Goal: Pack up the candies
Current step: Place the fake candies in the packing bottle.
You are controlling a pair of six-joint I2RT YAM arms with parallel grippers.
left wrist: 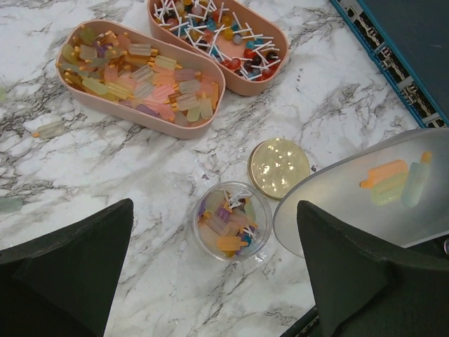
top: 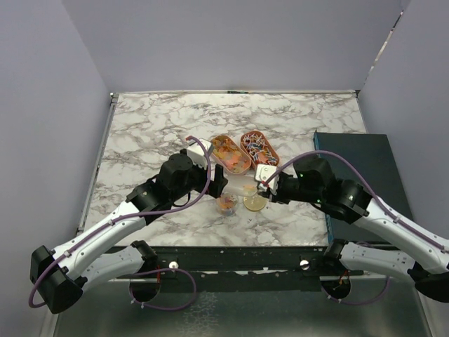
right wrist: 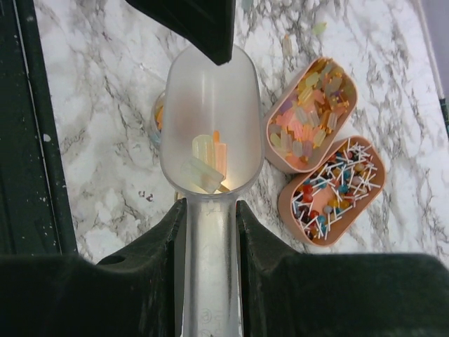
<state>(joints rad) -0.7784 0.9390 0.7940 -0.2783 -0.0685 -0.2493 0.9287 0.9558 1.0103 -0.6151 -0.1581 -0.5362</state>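
The candies lie in two oval trays: pale popsicle shapes (left wrist: 140, 74) in the left one and lollipops (left wrist: 217, 38) in the right one. A small clear jar (left wrist: 232, 220) on the marble holds a mix of both. Beside it lies the round gold lid (left wrist: 278, 167). My right gripper (right wrist: 209, 239) is shut on the handle of a frosted scoop (right wrist: 210, 105). A few popsicle candies (right wrist: 208, 161) rest in the scoop's bowl, which hovers by the jar. My left gripper (left wrist: 217, 281) stands wide open well above the table near the jar, holding nothing.
Loose candies (left wrist: 49, 128) lie on the marble left of the trays. A dark teal box (top: 361, 175) stands along the right side of the table. The two trays (top: 231, 153) sit just behind the jar (top: 226, 203). The grippers are close together.
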